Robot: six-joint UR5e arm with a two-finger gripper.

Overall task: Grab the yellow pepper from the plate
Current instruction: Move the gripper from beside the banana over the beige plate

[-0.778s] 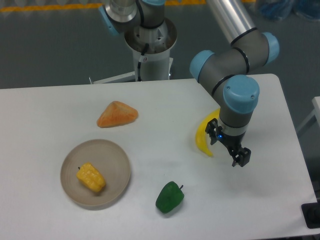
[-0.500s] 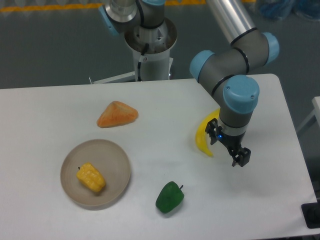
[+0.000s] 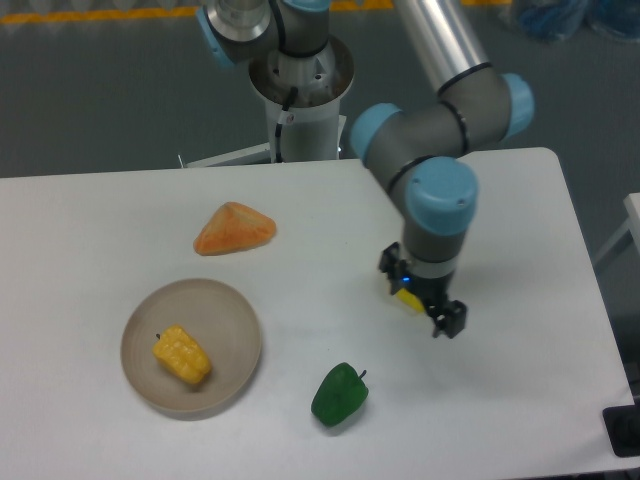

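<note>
The camera looks down on a white tabletop (image 3: 120,215) with the beige plate (image 3: 229,318) as the landmark near its front left. The yellow pepper (image 3: 182,354) lies on the plate, a little left of the plate's centre, untouched. Behind the plate, toward the arm's base, sits an orange wedge-shaped toy (image 3: 234,228). Right of the plate and slightly nearer the front edge lies the green pepper (image 3: 339,393), apart from the plate's rim. Well to the right of the plate, beyond the green pepper, the gripper (image 3: 425,303) hangs well above the tabletop, pointing down from the blue-capped wrist. It is well apart from the yellow pepper and holds nothing that can be seen. A small patch of yellow banana (image 3: 407,298) shows just under the wrist, mostly hidden by it. The gripper's fingers are spread apart.
</note>
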